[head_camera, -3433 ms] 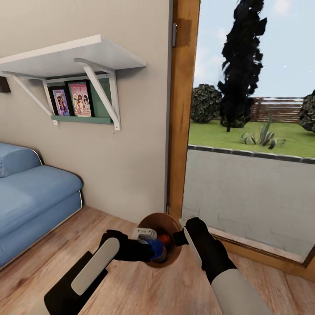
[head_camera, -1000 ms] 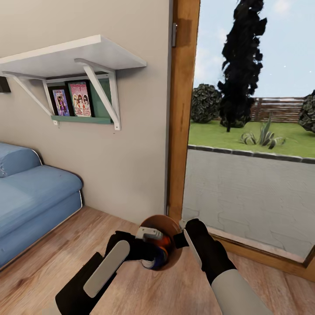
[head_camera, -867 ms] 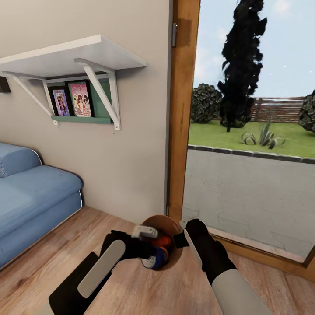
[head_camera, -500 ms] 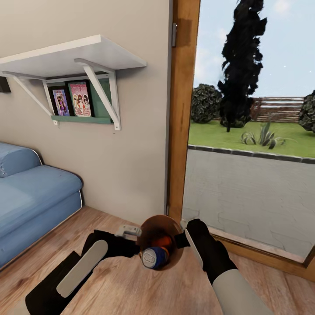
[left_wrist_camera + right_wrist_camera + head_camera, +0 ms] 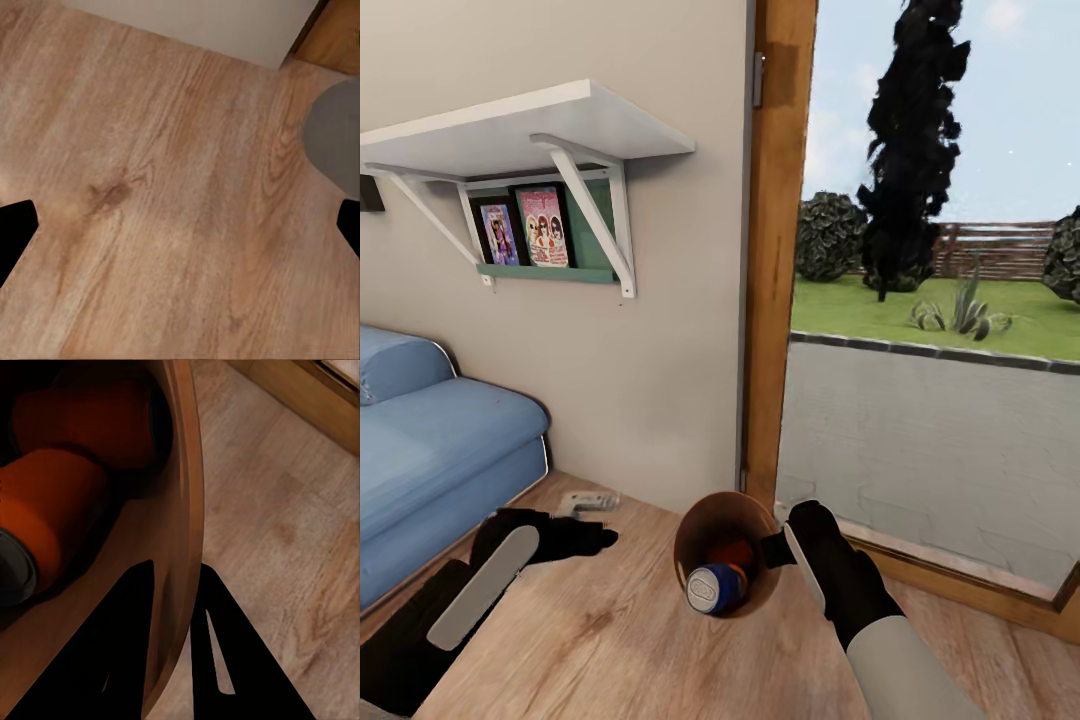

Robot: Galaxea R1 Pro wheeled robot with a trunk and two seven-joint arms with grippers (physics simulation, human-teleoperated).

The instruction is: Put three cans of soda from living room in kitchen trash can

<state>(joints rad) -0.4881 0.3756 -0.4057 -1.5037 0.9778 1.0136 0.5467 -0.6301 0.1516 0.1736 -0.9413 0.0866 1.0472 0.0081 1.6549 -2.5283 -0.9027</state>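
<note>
The small round copper-brown bucket (image 5: 726,550) is held tipped above the pale wood floor (image 5: 620,640), its mouth turned toward the camera, so its long axis runs near to far. Its right rim is pinched between the closed fingers of the right end effector (image 5: 178,585), one finger inside the wall and one outside. Inside, cans are counted as follows: one dark blue can with a silver top (image 5: 714,588) lies at the near lip, and orange is seen behind it (image 5: 735,552); in the right wrist view two bright orange cans (image 5: 56,514) are made out, one nearer and one deeper (image 5: 97,420). Three in all are judged loaded. The left end effector (image 5: 588,503) is held well apart to the left, its fingers spread wide and nothing gripped. The blue sofa (image 5: 430,450) is seen at far left.
</note>
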